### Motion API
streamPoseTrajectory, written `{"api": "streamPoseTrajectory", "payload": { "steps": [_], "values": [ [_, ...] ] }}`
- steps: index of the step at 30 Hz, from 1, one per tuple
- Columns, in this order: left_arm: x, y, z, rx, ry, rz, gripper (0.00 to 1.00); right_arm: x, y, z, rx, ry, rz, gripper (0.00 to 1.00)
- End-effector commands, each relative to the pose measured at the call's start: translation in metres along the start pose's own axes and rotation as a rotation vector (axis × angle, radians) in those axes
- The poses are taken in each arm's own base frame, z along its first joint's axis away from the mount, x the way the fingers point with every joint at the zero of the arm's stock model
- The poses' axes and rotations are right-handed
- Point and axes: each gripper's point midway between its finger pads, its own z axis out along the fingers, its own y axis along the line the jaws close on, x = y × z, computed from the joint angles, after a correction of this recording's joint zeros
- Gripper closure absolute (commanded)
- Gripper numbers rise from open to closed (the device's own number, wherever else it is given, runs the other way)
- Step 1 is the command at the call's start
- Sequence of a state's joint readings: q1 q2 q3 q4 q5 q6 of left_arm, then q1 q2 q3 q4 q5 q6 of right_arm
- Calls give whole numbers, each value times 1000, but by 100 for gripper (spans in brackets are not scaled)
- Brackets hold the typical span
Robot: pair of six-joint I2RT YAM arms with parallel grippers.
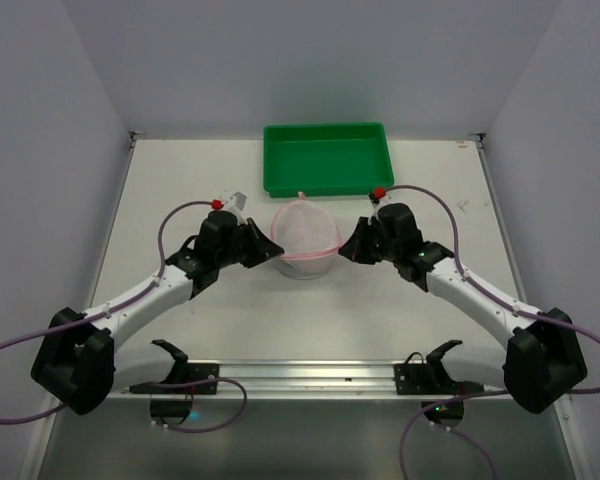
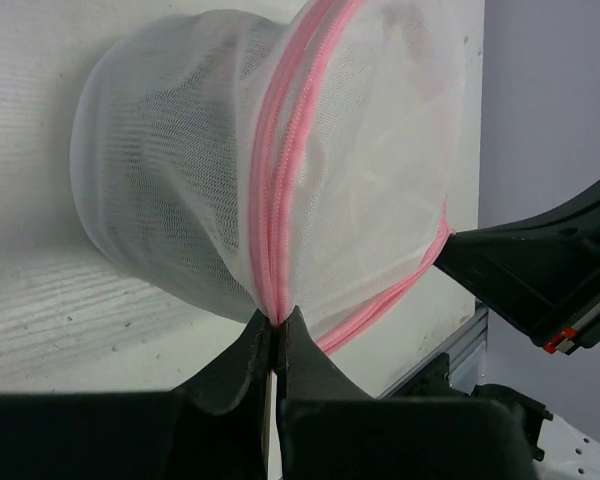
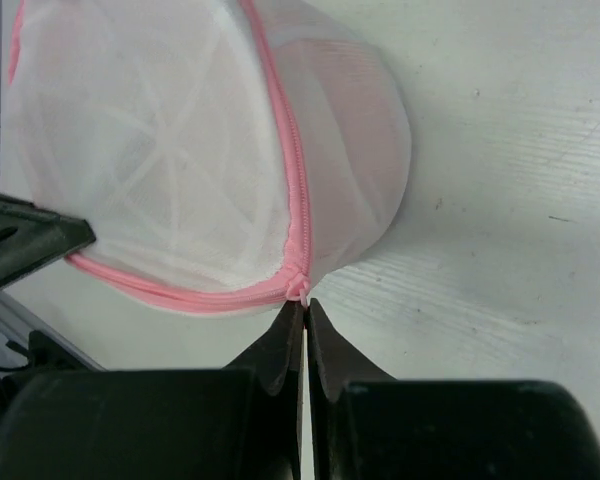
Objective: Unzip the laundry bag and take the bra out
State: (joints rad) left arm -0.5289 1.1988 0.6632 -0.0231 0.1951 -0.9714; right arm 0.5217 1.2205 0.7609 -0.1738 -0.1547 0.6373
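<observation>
The laundry bag (image 1: 305,240) is a round white mesh pouch with a pink zip, standing mid-table between my two grippers. My left gripper (image 1: 270,250) is shut on the bag's pink zip seam (image 2: 270,250) at its left edge. My right gripper (image 1: 348,247) is shut on the small zip pull (image 3: 298,290) at the bag's right edge, where the pink zip (image 3: 295,180) bends. The zip looks closed along its visible length. White fabric shows faintly through the mesh (image 3: 160,150); the bra itself cannot be made out.
A green rectangular tray (image 1: 325,157) stands behind the bag at the table's far edge. White walls close in the table on the left, right and back. A metal rail (image 1: 310,375) runs along the near edge between the arm bases.
</observation>
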Motion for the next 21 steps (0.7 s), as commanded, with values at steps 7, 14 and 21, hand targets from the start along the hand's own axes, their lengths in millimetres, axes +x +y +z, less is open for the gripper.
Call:
{"api": "streamPoseTrajectory", "payload": {
  "steps": [7,14,21],
  "values": [
    [-48,-10,18,-30,34,209,94,16,35,-2,-155,81,-75,100],
    [-89,-48,28,33,-51,156,23,33,112,10,-286,112,-39,100],
    [-69,-14,-6,-64,-106,85,0,15,144,16,-343,27,-11,100]
  ]
}}
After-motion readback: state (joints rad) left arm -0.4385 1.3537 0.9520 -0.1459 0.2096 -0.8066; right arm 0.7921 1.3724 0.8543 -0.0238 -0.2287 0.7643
